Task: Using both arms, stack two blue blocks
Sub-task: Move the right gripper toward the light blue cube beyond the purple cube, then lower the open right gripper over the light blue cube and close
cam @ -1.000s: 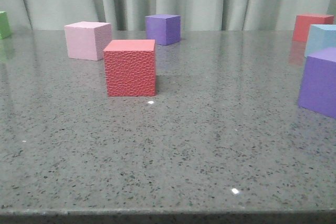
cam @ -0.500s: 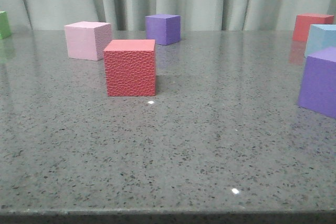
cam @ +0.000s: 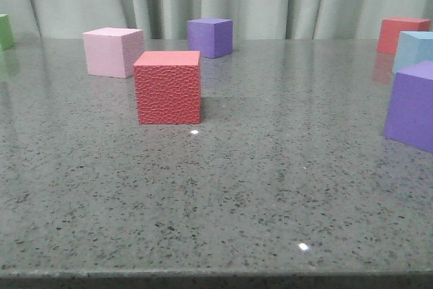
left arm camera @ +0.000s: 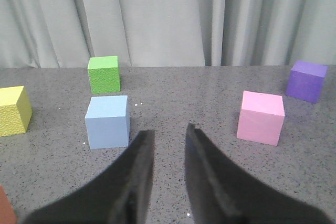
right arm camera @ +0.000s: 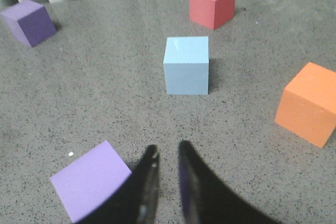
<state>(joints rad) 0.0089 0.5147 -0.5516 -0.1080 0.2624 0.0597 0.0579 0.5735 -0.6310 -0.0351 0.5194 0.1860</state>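
One pale blue block [left arm camera: 107,121] rests on the table in the left wrist view, ahead of my left gripper [left arm camera: 169,129] and off to one side of its fingers. That gripper is open with nothing between its fingers. A second pale blue block [right arm camera: 186,65] stands ahead of my right gripper [right arm camera: 168,145], well apart from it. The right gripper is open by a narrow gap and holds nothing. In the front view this block [cam: 414,49] shows at the far right edge, and neither gripper appears there.
A red cube [cam: 167,87], a pink cube [cam: 111,52] and a purple cube [cam: 210,37] stand mid-table. A lilac cube [right arm camera: 90,179] lies right beside the right fingers, with an orange cube [right arm camera: 308,103] on the other side. Green [left arm camera: 103,74] and yellow [left arm camera: 13,110] cubes sit near the left blue block.
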